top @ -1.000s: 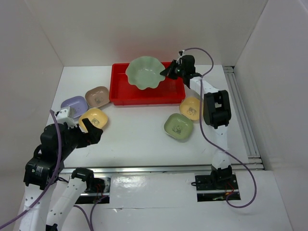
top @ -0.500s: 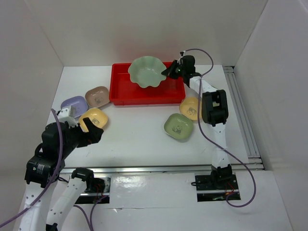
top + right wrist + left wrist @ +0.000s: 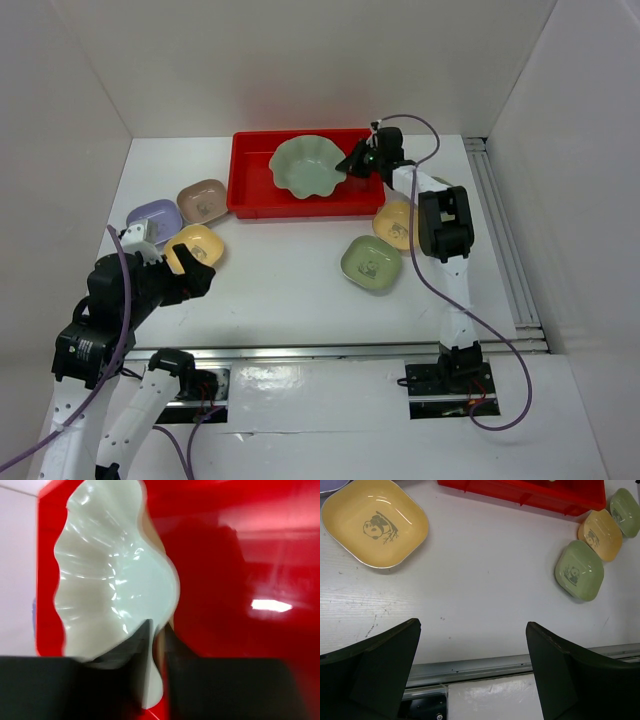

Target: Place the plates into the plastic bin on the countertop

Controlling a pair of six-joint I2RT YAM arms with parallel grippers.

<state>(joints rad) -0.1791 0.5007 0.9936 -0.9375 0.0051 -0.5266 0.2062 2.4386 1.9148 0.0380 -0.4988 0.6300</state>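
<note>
Right gripper (image 3: 353, 162): straddles the near rim of the scalloped plate (image 3: 305, 166); clamped or loosened, cannot tell.
Plate's place: straight ahead of the fingertips, down inside the red bin (image 3: 250, 178), toward its middle.
Plate's facing: hollow side up; roughly round, so no clear long axis; straddled edge points back at the wrist.
Step in hand, likely: letting go. Best to part the jaws fully, then draw straight back and up, clear of rim and bin wall.
Left gripper (image 3: 472, 625): spread wide, grasping nothing; yellow plate (image 3: 375, 522) ahead and to its left.
</note>
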